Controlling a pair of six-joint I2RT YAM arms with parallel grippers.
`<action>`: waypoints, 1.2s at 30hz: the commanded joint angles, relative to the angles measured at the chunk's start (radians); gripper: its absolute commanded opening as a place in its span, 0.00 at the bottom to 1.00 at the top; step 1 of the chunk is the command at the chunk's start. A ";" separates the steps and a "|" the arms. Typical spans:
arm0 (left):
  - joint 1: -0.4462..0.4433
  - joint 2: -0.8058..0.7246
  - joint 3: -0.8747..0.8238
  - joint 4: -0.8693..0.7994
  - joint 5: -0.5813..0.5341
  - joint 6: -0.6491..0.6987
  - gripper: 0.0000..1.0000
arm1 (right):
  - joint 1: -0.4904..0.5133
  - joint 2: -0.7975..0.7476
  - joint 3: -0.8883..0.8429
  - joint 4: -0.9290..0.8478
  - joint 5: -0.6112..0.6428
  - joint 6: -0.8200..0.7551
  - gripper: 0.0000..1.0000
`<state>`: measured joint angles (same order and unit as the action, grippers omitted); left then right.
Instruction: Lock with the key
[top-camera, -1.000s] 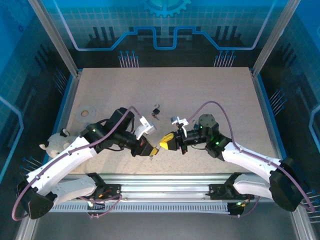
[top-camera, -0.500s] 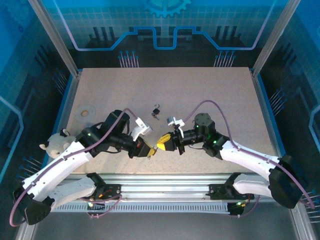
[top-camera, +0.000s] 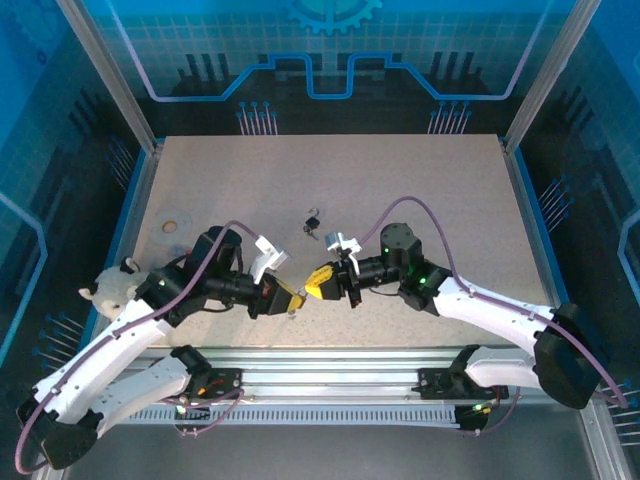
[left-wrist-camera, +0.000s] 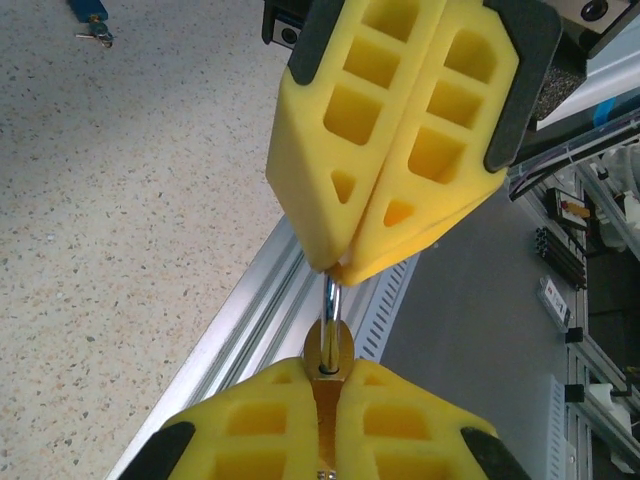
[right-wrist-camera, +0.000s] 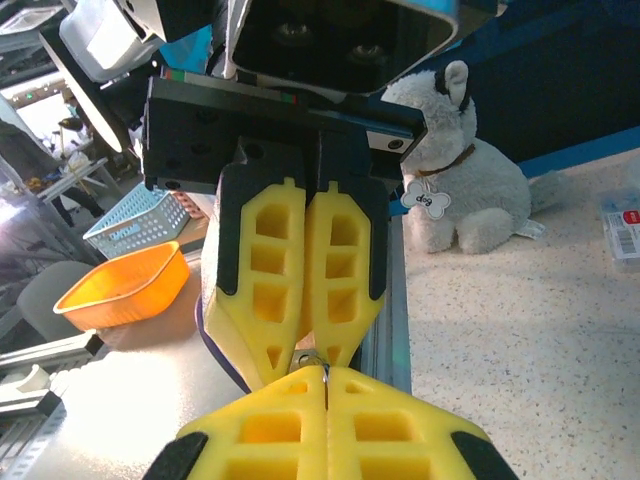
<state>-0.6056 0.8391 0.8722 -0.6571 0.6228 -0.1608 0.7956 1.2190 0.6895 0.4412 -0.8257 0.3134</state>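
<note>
Both hands farther left than before: left hand (top-camera: 291, 299) tight on brass padlock (left-wrist-camera: 328, 352), right hand (top-camera: 318, 281) tight on silver stem (left-wrist-camera: 331, 298).

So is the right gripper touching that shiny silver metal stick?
Touching. The left wrist view shows the shiny silver metal stick pinched in the closed jaws of the right gripper.

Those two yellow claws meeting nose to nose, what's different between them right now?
The left gripper reaches in from the left side; the right gripper comes from the right. The left gripper pinches a brass-coloured piece, while the right gripper pinches the thin silver shaft sticking out of it. Both have yellow fingers, are shut, and meet tip to tip.
</note>
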 joint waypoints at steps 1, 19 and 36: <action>0.048 -0.033 0.016 0.248 -0.056 -0.048 0.00 | 0.088 0.027 0.012 -0.147 -0.137 -0.065 0.00; 0.096 -0.068 -0.006 0.270 -0.109 -0.061 0.00 | 0.118 0.049 0.040 -0.218 -0.127 -0.106 0.00; 0.095 -0.055 0.000 0.228 -0.181 -0.050 0.00 | -0.096 -0.085 -0.156 0.249 -0.038 0.236 0.27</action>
<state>-0.5148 0.7845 0.8413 -0.4774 0.4915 -0.2089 0.7429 1.1660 0.5621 0.5640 -0.8467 0.4480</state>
